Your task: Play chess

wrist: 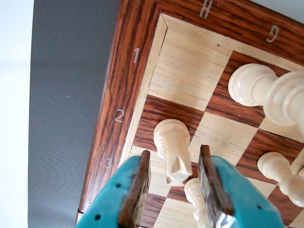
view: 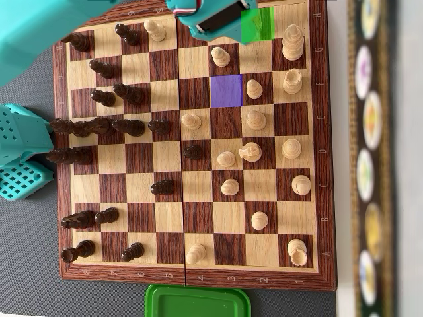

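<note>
A white knight [wrist: 172,149] stands near the board's corner by the rim marks 2 and 3 in the wrist view. My gripper [wrist: 175,153] has teal jaws with brown pads [wrist: 138,185] either side of the knight. A gap shows on both sides, so it is open. A white pawn [wrist: 197,199] stands just below the knight, close to the right pad. In the overhead view the gripper [view: 218,16] hangs over the top edge of the chessboard [view: 198,277] and hides the knight. A green square [view: 259,25] and a purple square [view: 226,90] are marked there.
Dark pieces [view: 99,125] crowd the board's left half and white pieces [view: 254,120] stand on the right half. A large white piece [wrist: 251,83] and another pawn [wrist: 278,171] stand right of the gripper. A green lid [view: 197,302] lies below the board. A grey mat [wrist: 66,114] borders it.
</note>
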`<action>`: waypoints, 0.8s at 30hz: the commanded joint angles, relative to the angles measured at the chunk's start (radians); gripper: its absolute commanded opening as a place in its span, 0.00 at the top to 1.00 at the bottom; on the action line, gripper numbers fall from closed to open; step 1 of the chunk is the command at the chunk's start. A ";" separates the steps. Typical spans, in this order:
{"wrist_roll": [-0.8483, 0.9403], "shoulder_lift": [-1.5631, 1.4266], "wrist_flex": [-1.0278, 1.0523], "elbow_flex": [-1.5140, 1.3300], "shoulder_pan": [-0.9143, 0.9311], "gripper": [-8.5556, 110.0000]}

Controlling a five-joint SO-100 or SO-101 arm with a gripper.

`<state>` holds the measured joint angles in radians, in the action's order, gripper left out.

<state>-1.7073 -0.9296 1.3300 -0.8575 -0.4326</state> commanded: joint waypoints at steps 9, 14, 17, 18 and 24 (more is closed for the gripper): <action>0.005 -0.117 0.003 0.012 -0.003 0.79; 0.005 -0.184 -0.002 -0.038 0.006 0.79; 0.005 -0.209 0.000 -0.041 0.008 0.79; 0.005 -0.215 0.000 -0.041 0.008 0.79; 0.005 -0.272 0.000 -0.066 0.009 0.79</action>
<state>-1.7073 -1.1106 1.3300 -0.9143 -0.4310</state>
